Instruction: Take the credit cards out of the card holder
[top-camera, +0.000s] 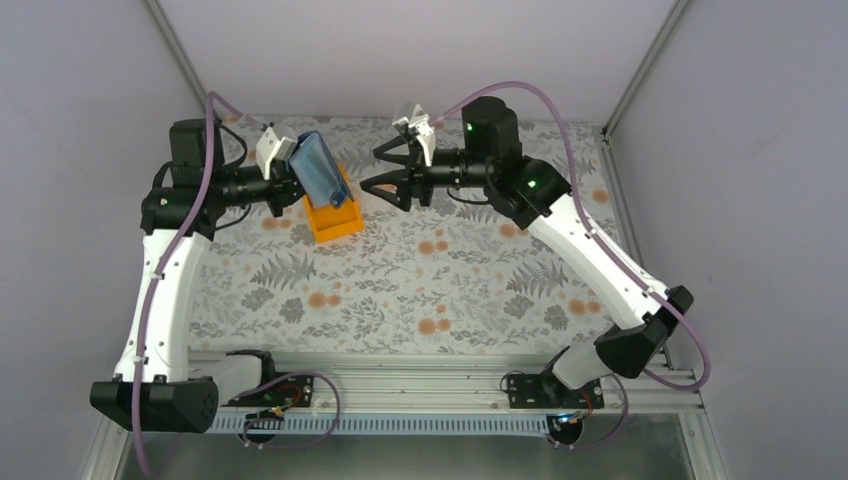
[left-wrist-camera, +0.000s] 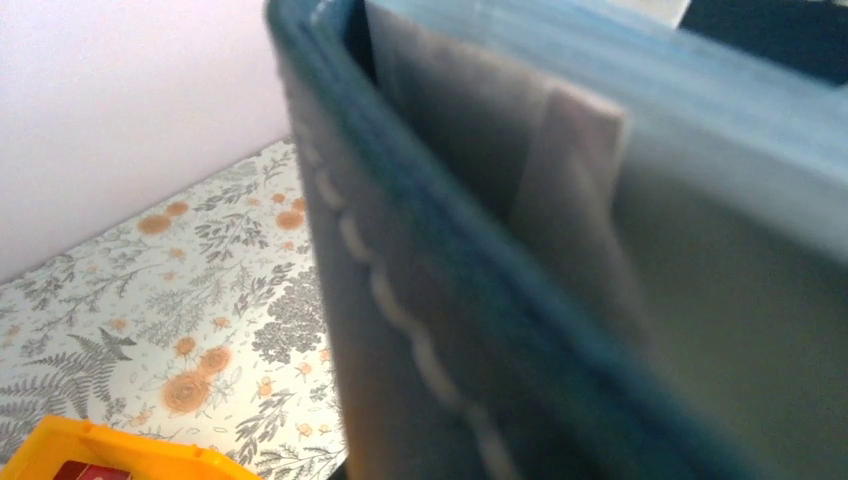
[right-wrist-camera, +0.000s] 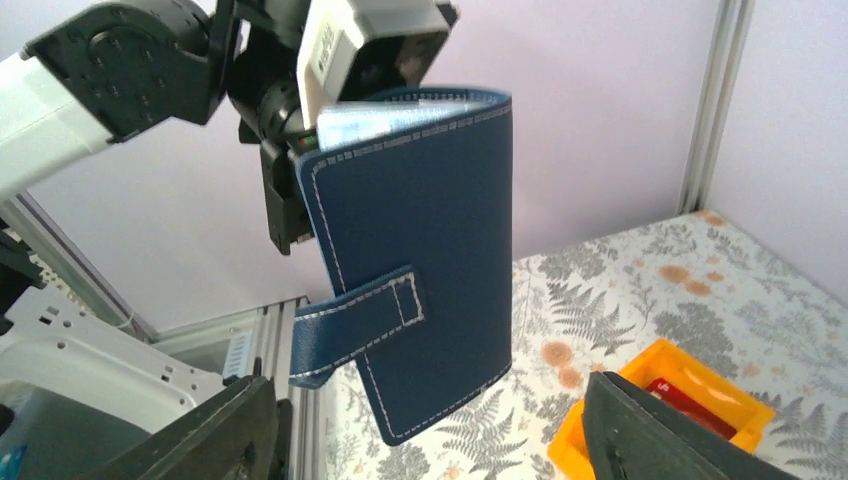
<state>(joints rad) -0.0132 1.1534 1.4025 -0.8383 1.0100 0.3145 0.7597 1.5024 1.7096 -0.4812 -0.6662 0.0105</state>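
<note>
The left pincer (top-camera: 297, 178) is clamped on one edge of the wallet (right-wrist-camera: 420, 250), holding it in the air above the tray (top-camera: 335, 222) at the far side of the desk (top-camera: 420, 290). The wallet hangs folded and gaping a little. Its long axis is roughly upright with a slight tilt, and its strap (right-wrist-camera: 370, 320) hangs loose, near the wallet's lower end.

The right pincer (top-camera: 372, 168) has its fingers wide apart and holds nothing. It is just beside the wallet, on the wallet's right, and faces the flat cover (it is the only free arm near it).

One red card (right-wrist-camera: 688, 397) lies in the tray. Whether any card sits in the pockets cannot be told, since the left wrist view shows only grey lining. The next move probably needs the right pincer at the wallet's open edge, not its cover.
</note>
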